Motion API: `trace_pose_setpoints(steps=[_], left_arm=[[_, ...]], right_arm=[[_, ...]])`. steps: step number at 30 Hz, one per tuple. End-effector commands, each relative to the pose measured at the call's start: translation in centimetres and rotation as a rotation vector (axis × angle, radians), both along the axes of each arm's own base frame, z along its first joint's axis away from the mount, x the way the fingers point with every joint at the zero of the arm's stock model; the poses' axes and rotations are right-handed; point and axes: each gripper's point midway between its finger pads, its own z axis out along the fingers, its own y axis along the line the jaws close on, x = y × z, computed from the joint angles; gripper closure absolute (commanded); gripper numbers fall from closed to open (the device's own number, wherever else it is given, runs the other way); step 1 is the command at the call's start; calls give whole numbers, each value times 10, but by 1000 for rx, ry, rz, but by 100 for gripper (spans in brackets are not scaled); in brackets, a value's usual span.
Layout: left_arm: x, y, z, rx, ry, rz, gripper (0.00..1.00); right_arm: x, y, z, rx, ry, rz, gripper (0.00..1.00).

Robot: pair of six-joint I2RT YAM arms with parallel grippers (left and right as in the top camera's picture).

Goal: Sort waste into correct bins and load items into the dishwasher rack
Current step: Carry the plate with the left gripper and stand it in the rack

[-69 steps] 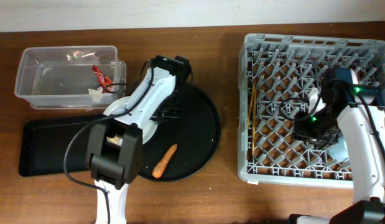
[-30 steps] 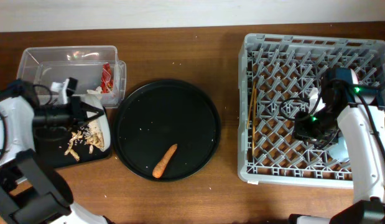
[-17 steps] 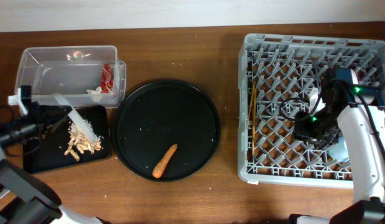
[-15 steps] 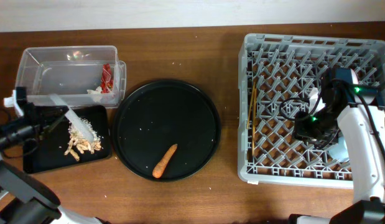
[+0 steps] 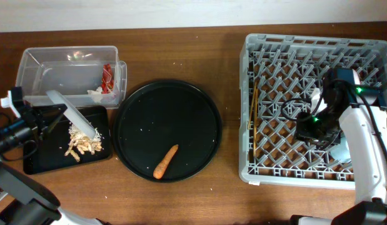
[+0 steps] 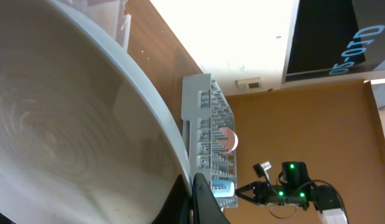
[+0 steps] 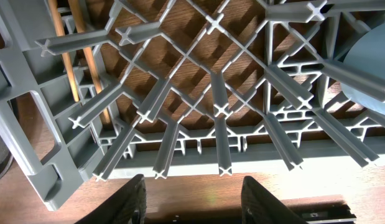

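Observation:
My left gripper (image 5: 38, 119) is shut on the rim of the pale grey plate (image 5: 71, 113), holding it tilted on edge over the shallow black tray (image 5: 37, 159). The plate fills the left part of the left wrist view (image 6: 68, 124), with my fingers (image 6: 193, 198) pinching its rim. Beige food scraps (image 5: 82, 144) lie in that tray. The clear box (image 5: 55, 78) holds the red wrapper (image 5: 106, 77) and white paper bit (image 5: 94, 94). The carrot (image 5: 165, 161) lies on the round black tray (image 5: 168, 103). My right gripper (image 7: 198, 200) is open and empty above the rack (image 5: 287, 56), which holds the chopsticks (image 5: 252, 103).
The left wrist view shows the rack (image 6: 204, 118) far off, with a pink-white bowl (image 6: 227, 140) and a light blue cup (image 6: 222, 187) in it. The cup edge shows in the right wrist view (image 7: 366, 56), far from the chopsticks (image 7: 74, 56). Bare wood lies between the round tray and the rack.
My left arm carried the plate from the round tray to over the black tray and tipped it; scraps now lie in the tray. The right arm has not moved.

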Motion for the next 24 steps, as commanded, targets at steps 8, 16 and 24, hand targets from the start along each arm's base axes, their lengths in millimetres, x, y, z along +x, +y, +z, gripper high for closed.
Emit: trace_pose_setpoints(steps=[8,16,24], left_arm=[[-9,-122,32,207,-101,-362,100],[26,-255,28,306,-178,-597,100],[50,-408,97,255,-568,-612,100]], right_arm=[[1,-2,2,-13,-20,5,51],[-9,-24,13,-68,-36,-137,52],[-37,-57,28,-56,-51,-317,51]])
